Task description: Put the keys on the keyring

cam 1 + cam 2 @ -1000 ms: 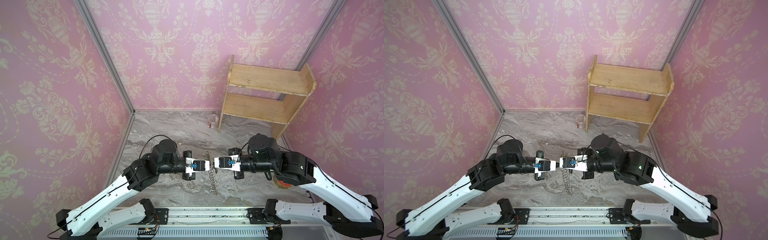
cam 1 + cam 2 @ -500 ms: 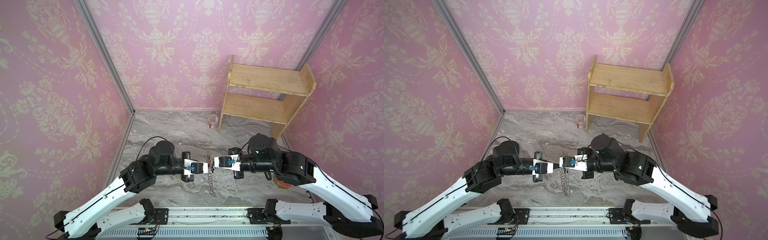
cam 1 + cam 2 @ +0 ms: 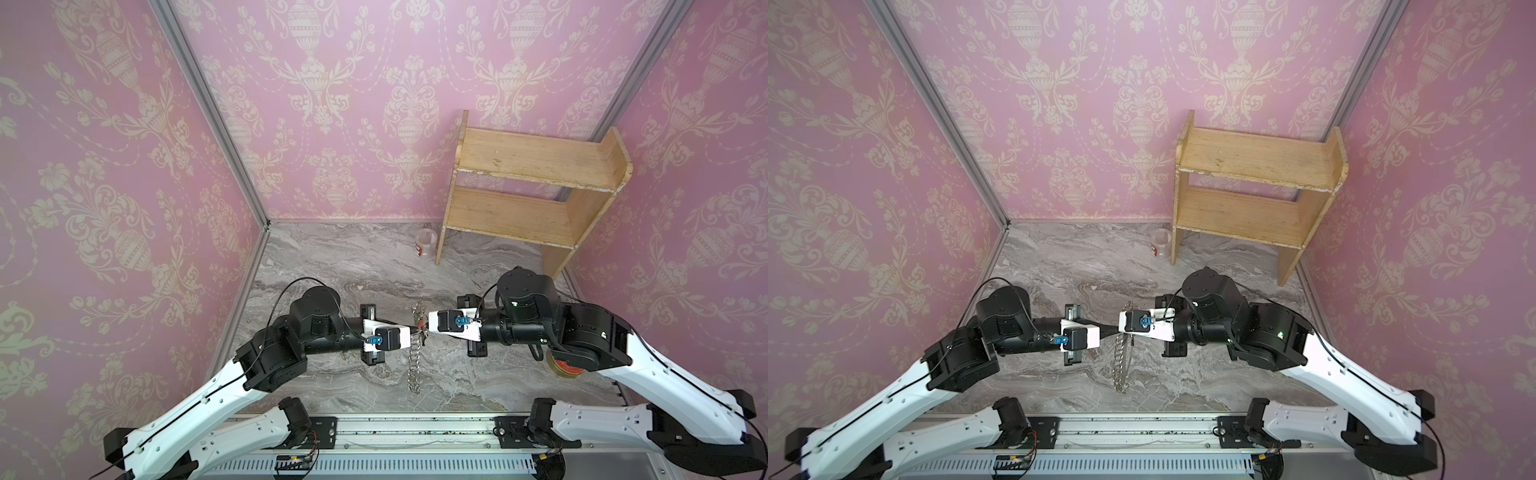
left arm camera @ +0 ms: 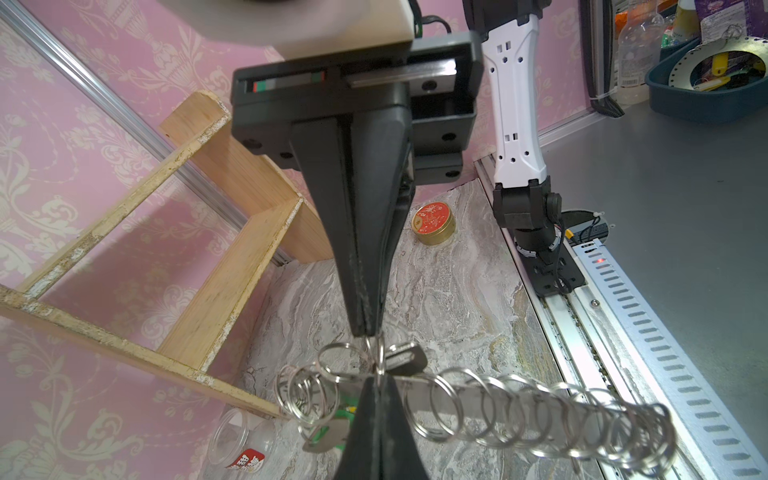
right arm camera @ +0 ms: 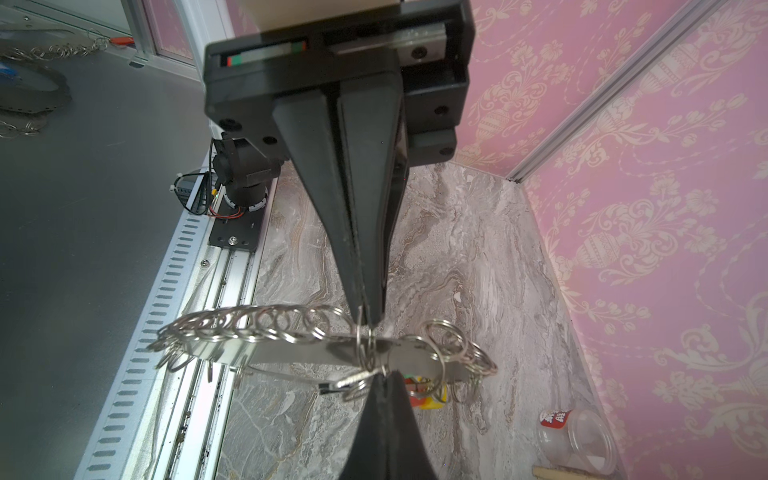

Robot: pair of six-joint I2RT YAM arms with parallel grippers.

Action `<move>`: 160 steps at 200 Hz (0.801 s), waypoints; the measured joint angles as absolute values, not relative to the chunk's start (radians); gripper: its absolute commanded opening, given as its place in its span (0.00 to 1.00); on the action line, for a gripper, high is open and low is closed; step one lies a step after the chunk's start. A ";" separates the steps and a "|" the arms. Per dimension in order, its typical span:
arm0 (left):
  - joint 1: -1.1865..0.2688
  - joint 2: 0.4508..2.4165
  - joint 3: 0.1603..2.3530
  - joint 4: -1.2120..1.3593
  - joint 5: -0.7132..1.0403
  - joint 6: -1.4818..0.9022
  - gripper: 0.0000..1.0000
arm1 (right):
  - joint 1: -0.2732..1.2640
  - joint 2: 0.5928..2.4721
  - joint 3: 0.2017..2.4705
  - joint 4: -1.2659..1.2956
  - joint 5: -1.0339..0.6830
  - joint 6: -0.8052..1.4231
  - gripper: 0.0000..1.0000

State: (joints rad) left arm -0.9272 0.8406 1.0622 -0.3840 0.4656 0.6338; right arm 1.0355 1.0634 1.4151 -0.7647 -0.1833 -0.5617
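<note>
At centre | left claw (image 3: 414, 332), right claw (image 3: 424, 328) level, tip-to-tip | both clamped on keyring (image 3: 413, 360)

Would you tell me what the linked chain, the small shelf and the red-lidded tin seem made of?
The linked chain looks metal, probably steel: bright, silvery, reflective rings. The small shelf looks bare wood: visible grain, chipped pale edges. The red-lidded tin is likely metal: glossy red lid, gold wall.

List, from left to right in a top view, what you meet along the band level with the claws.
Left claw → right claw → red-lidded tin, half hidden under the right arm. The keyring hangs where the two claws meet, so it is left out.
</note>
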 measured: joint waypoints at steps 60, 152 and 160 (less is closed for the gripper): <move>-0.933 0.825 1.033 -0.308 0.465 0.611 0.00 | 1.028 1.063 1.414 -0.765 -0.186 -0.523 0.05; -0.934 0.820 1.005 -0.171 0.485 0.536 0.00 | 1.007 0.913 1.354 -0.701 -0.186 -0.496 0.44; -0.934 0.820 1.003 -0.160 0.490 0.527 0.00 | 1.007 0.897 1.343 -0.683 -0.188 -0.496 0.43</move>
State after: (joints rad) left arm -0.9337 0.8204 1.0035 -0.1600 0.4904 0.5270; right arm 1.0073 0.8967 1.3426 -0.6830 -0.1883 -0.4957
